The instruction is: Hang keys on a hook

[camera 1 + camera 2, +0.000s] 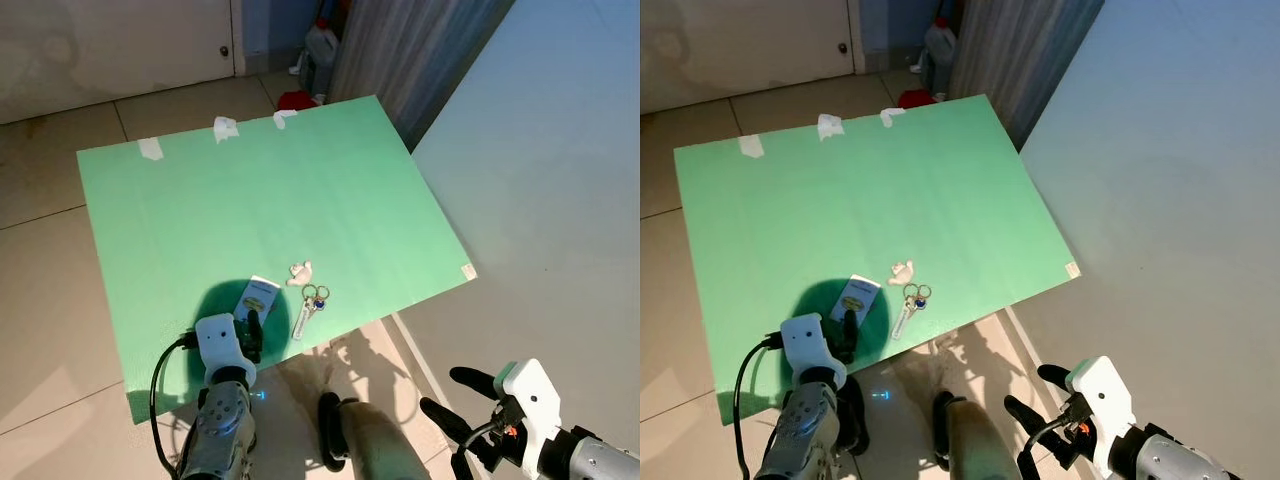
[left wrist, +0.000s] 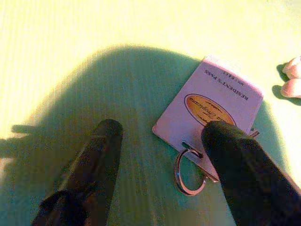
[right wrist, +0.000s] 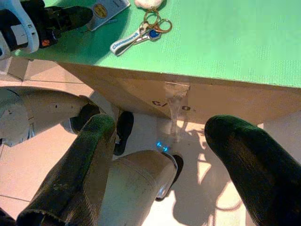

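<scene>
Keys on desk, left tool poised over pass card

Left tool [image 2: 160, 141] sits low over the green desk [image 1: 300, 180], near its front edge, fingers spread and gripping nothing. One finger [image 2: 235, 155] overlaps the corner of a white pass card [image 2: 211, 106] at its slot, where a metal ring [image 2: 188, 176] passes through; the other finger rests on bare green. Judgement: the spread brackets the card's ring end, set up to pinch there.

Keys [image 1: 310, 308] lie flat just beside the card, toward the desk's right edge, also close to the front edge: a bunch of rings with a white strap trailing toward the front. Whether card and keys are linked cannot be told. A small whitish hook-shaped piece [image 1: 300, 271] lies just behind the keys, apart from them.

Right tool [image 3: 160, 141] hangs released above and in front of the desk's front edge, over the tiled floor [image 1: 40, 170]; idle, likely kept clear of the working arm.

Tape scraps [image 1: 226, 128] mark the far edge.
</scene>
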Controlling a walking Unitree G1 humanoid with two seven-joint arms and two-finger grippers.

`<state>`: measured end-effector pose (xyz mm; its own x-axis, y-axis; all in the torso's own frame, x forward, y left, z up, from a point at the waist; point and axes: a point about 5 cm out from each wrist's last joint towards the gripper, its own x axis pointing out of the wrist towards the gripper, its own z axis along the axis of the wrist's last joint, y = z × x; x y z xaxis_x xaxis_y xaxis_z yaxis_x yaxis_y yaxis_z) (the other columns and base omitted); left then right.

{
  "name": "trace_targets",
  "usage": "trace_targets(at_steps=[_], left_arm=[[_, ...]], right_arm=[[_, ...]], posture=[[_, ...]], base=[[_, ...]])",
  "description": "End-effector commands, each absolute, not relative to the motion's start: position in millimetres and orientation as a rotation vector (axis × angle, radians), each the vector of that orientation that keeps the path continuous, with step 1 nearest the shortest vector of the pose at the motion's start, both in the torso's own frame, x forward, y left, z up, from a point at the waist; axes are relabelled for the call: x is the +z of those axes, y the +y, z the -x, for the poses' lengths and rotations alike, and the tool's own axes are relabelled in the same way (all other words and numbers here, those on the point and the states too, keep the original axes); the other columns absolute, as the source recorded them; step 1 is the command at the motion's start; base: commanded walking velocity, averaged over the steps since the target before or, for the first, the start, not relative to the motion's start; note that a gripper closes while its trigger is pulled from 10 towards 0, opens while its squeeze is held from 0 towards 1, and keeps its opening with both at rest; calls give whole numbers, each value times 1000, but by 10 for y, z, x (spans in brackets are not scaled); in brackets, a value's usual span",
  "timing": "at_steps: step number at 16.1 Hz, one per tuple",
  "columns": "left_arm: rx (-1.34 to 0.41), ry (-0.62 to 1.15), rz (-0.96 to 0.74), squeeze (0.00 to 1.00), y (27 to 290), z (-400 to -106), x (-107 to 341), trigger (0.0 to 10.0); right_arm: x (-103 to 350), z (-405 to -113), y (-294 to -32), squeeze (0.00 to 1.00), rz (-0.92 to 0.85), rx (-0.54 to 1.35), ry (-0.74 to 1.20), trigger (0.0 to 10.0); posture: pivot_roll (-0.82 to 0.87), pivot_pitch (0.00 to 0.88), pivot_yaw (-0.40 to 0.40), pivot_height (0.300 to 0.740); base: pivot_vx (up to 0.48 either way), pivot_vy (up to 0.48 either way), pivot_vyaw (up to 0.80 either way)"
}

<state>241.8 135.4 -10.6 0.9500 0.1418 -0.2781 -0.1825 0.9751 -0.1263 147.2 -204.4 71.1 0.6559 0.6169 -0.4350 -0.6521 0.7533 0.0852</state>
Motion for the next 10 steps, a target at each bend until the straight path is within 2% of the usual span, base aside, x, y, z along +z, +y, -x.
trace_targets(at_steps=[1, 6, 10], left_arm=[[72, 391, 238, 0, 952, -2303, -242, 0], [59, 375, 318, 0, 883, -2361, -186, 0], [-9, 275, 418, 0, 758, -2488, 41, 0]], right_arm=[[686, -1442, -2079, 0, 82, 704, 490, 10000], [683, -1466, -2076, 0, 75, 696, 484, 10000], [656, -1476, -2066, 0, 66, 691, 482, 10000]], posture=[[-407, 335, -175, 740], [-408, 331, -174, 740], [-391, 319, -161, 740]], base=[[0, 0, 0], [0, 0, 0], [0, 0, 0]])
